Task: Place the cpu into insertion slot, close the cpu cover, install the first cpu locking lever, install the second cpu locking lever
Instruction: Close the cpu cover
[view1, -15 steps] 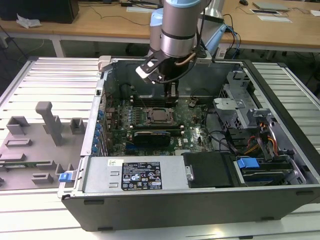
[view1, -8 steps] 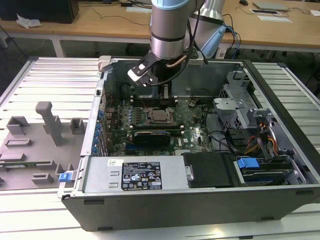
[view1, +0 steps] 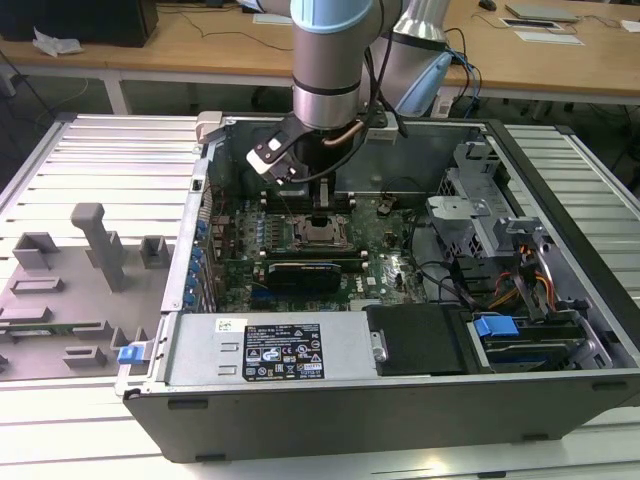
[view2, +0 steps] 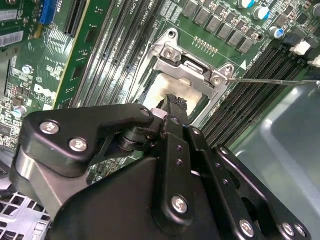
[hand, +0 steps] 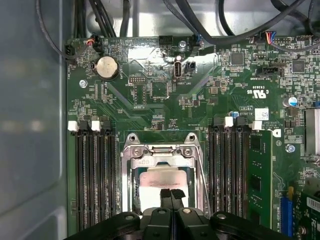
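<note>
1. Gripper (hand: 171, 194): the single arm hangs it straight over the socket. The fingers (hand: 165, 196) are pressed together with no gap between them and nothing in their hold.
2. Cpu (hand: 150, 184): it lies flat in its seat directly beneath the fingertips, with its pale top facing up. Being square, it offers no long axis. In the exterior view it sits at 6 o'clock from the gripper (view1: 323, 213), just beside the tips.
3. Cpu cover (hand: 170, 162): the silvery frame appears to lie down around the cpu, which shows through its window. Whether it rests fully flat cannot be told.
4. Insertion slot (view1: 320, 237): it is set in the green board, at the middle of the open case.
5. Locking lever (view2: 270, 80): a thin rod runs from a socket corner out over the memory slots (hand: 92, 175). Judged unlatched, its long axis runs away from the socket.
6. Long black card (view1: 300, 272): it lies at 6 o'clock from the slot in the exterior view. The drive bays (view1: 480, 225) lie at 3 o'clock.
7. Hidden or unclear: the gripper body covers the cpu's near edge. Contact between the tips and the cpu cannot be judged. A second lever cannot be made out with certainty.
</note>
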